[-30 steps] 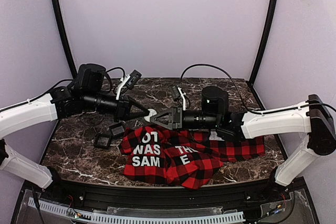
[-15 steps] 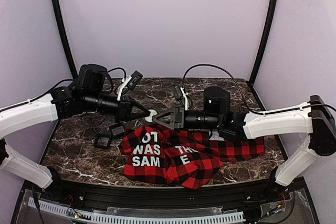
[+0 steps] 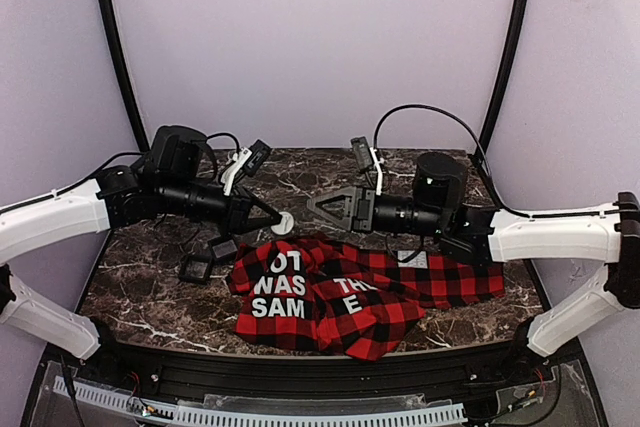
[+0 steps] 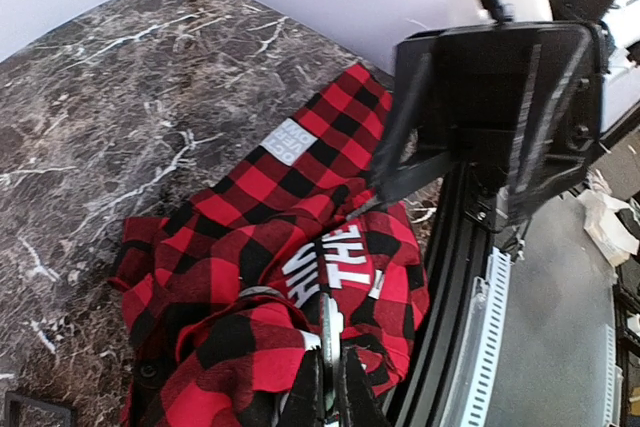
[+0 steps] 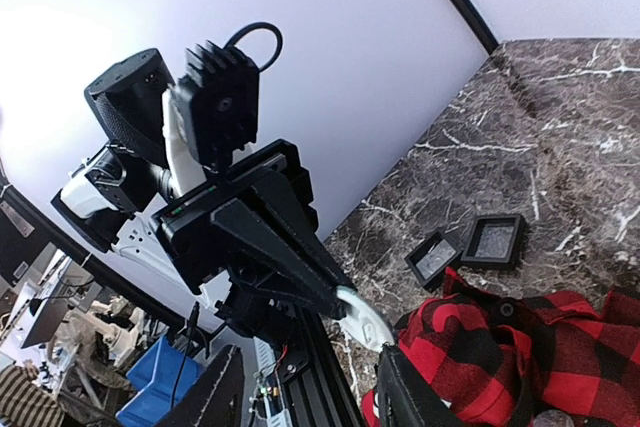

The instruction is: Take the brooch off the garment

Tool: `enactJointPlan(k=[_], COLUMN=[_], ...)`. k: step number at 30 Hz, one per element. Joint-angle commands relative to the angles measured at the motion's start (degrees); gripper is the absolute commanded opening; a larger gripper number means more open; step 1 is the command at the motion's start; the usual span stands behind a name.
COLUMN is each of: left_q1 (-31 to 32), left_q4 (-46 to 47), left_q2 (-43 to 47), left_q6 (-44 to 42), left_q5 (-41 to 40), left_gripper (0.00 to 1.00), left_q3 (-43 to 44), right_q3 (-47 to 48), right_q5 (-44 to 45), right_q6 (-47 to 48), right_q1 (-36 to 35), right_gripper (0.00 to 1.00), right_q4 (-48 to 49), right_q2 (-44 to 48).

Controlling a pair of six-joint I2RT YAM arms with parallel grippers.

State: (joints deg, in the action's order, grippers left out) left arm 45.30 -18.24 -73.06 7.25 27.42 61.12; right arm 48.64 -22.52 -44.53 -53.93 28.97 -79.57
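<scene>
one round pale brooch [image 3: 284,219], crumpled plaid garment [image 3: 385,313]

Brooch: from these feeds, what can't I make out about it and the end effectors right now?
- Left wrist view: the brooch shows only as a thin edge; the fingers of the shut left end effector cover its faces.
- Top external view: the brooch is too small to tell whether its pin is clear of the garment.
- Right wrist view: the bottom edge cuts off the fingers of the open right end effector.
</scene>
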Motion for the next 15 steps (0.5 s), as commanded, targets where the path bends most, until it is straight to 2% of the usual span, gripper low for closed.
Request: enactJointPlan(k=[1,9,12,15], left_q1=[0.3,0.1,-1.3,-1.8], left_q4=[0.0,-6.9,-11.4,-16.4], left_q2=[3.0,7.0,8.1,8.7], left_q6=[2.4,8.2,11.6,14.6], left_q5=[-11.7,-31.0,-37.2,-41.5], left_gripper=[0.01,0.01,0.01,0.01], left_q3=[-0.4,-2.3,-4.0,-5.2], right_q3=[-0.4,0.8,0.8,0.0], right_q5=[7.4,26.4,31.4,32.8], right_q6=[5.3,9.6,9.4,9.5], right_q1=[0.2,0.6,0.9,1.3], right_gripper=[0.47,0.6,0.66,0.69], right_q4=[-7.3,-27.2,-31.6,-31.8], right_q2=[5.7,13.5,14.1,14.6])
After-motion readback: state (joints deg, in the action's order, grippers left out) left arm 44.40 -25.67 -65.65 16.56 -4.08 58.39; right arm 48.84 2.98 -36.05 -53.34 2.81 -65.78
